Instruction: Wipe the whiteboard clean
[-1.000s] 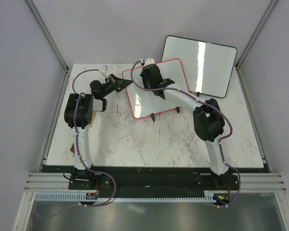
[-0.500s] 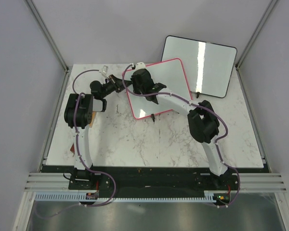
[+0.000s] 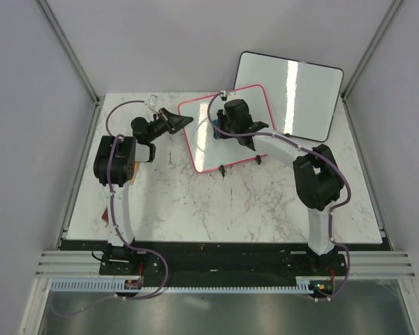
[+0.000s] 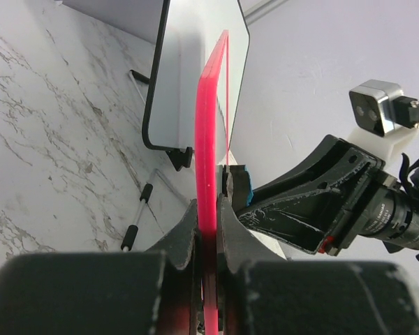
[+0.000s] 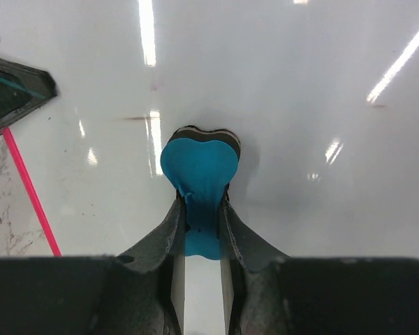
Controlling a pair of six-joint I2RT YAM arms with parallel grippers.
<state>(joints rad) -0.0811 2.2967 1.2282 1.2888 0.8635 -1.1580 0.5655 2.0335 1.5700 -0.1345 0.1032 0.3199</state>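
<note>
Whiteboard (image 3: 204, 143) stands tilted on small feet at the far middle of the worktop (image 3: 195, 202), near a black-framed board (image 3: 290, 94). Left claw (image 4: 208, 216) pinches its pink frame edge, bracing it. Right claw (image 5: 200, 209) is clamped on a blue eraser (image 5: 199, 164) pressed to the white face. Board looks light, stiff, slick and probably tippy; the frame edge is the place to grip, not the glossy face.

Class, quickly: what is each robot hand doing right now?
Left hand: closed on the whiteboard's pink edge.
Right hand: closed on a blue eraser.
</note>
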